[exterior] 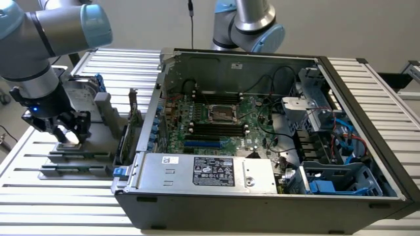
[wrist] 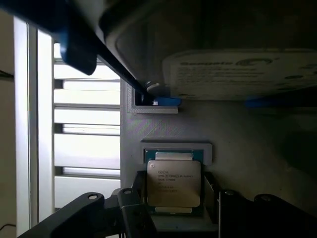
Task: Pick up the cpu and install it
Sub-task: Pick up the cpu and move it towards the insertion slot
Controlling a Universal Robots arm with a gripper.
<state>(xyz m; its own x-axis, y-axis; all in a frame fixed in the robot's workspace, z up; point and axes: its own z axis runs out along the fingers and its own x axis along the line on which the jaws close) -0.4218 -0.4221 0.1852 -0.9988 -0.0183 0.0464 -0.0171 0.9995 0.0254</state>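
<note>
The tool (exterior: 68,133), jaws apart, straddles the cpu (wrist: 173,182) lying in its holder (exterior: 78,156) on the tabletop (exterior: 59,201) beside the computer case (exterior: 262,199); we judge pick-up in hand, which calls for even contact on both chip edges.
</note>
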